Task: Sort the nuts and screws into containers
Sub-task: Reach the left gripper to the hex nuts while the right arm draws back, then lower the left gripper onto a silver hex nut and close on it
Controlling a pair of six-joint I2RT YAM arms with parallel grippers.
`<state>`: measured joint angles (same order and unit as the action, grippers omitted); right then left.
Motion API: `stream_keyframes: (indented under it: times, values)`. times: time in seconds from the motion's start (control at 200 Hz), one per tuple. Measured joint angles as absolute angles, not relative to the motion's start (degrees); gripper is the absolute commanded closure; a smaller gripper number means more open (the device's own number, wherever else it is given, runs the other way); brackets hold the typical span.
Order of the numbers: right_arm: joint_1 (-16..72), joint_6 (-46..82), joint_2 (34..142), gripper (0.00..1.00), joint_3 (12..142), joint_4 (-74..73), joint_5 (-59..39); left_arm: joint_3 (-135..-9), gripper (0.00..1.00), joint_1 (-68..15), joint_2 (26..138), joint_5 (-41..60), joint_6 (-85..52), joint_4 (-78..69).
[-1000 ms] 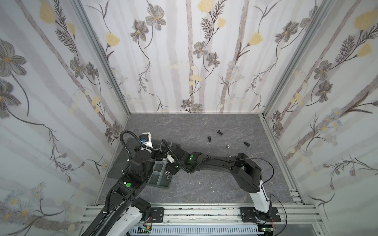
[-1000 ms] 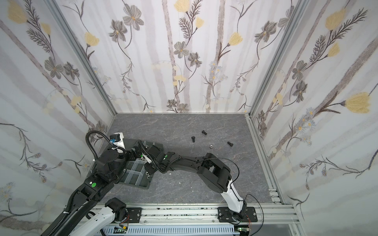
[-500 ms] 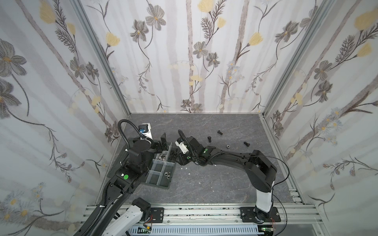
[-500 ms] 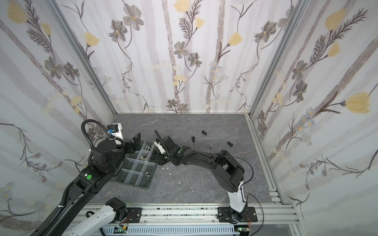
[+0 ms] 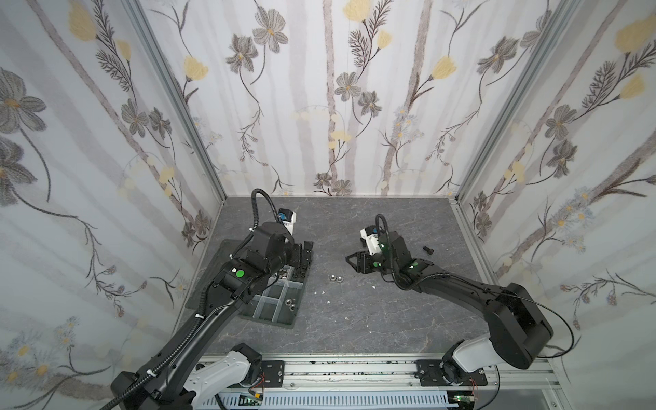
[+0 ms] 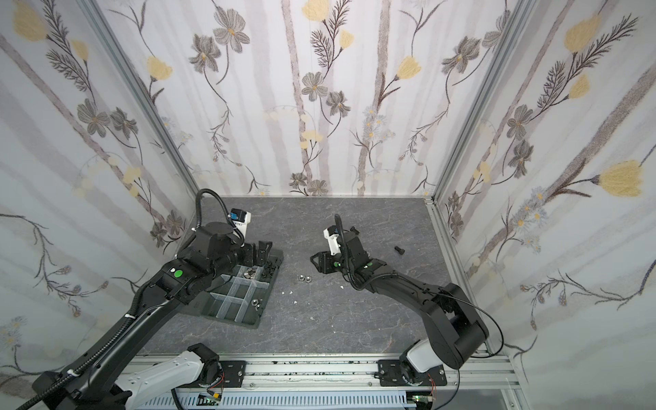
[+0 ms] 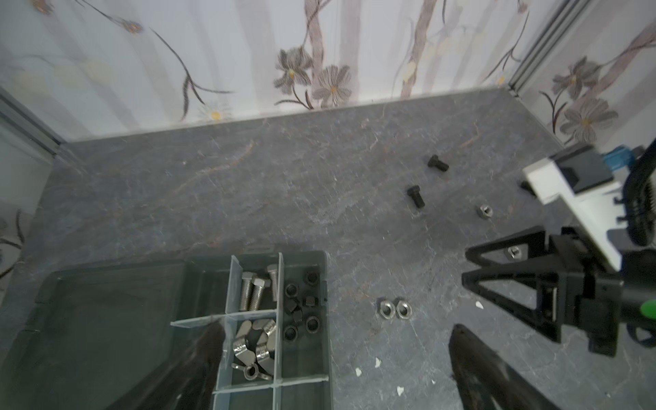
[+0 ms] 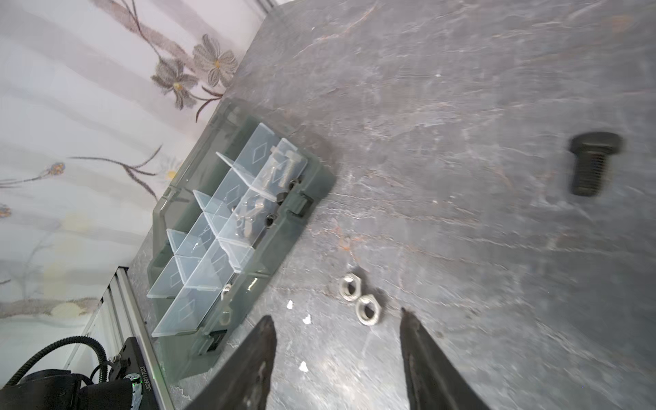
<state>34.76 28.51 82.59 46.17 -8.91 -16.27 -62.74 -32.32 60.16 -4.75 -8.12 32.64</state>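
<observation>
Tray point(image 7: 328, 355) is part-filled. Your left hand point(image 5: 304, 257) stands wide and right hand point(image 8: 336, 316) half open, both empty; loose nuts point(image 7: 387, 308) and black screws point(image 7: 416, 196) remain on the worktop point(image 7: 248, 195).

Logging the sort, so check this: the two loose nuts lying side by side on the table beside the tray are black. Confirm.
Wrong colour: the two loose nuts are shiny silver, as the left wrist view shows. They do lie side by side on the table beside the tray.

A lab's robot test booth: papered wall panels point(image 5: 301, 88) (flowered, set between metal posts point(image 5: 179, 99)) enclose a grey slab point(image 5: 355, 319), with two arms point(image 5: 461, 287) bolted to a rail point(image 5: 355, 369).
</observation>
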Motion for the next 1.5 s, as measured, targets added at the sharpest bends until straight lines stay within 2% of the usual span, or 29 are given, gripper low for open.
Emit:
stream_keyframes:
  times: [0.27,0.555,0.754,1.089,1.209,1.499]
  values:
    - [23.16,32.80,70.39,0.42,32.40,-14.81,-15.07,-63.37,0.21,-36.86,70.85,-4.19,-10.66,34.89]
    - [20.49,36.69,64.90,0.44,26.63,-19.97,-14.98,-63.72,0.26,-39.07,82.67,-4.25,-12.64,33.85]
    - [19.77,38.28,60.01,0.45,23.18,-22.63,-12.75,-64.07,0.41,-40.42,88.60,-3.40,-13.98,32.05]
    - [19.22,40.05,59.51,0.44,21.43,-25.02,-10.50,-64.16,0.52,-42.26,96.31,-2.79,-15.00,28.60]
    - [19.16,40.07,59.77,0.45,21.41,-25.10,-10.50,-64.14,0.59,-42.26,98.00,-2.79,-15.11,28.01]
    - [19.16,40.07,59.79,0.44,21.41,-25.47,-10.50,-62.41,0.59,-42.33,99.42,-1.85,-15.62,26.06]
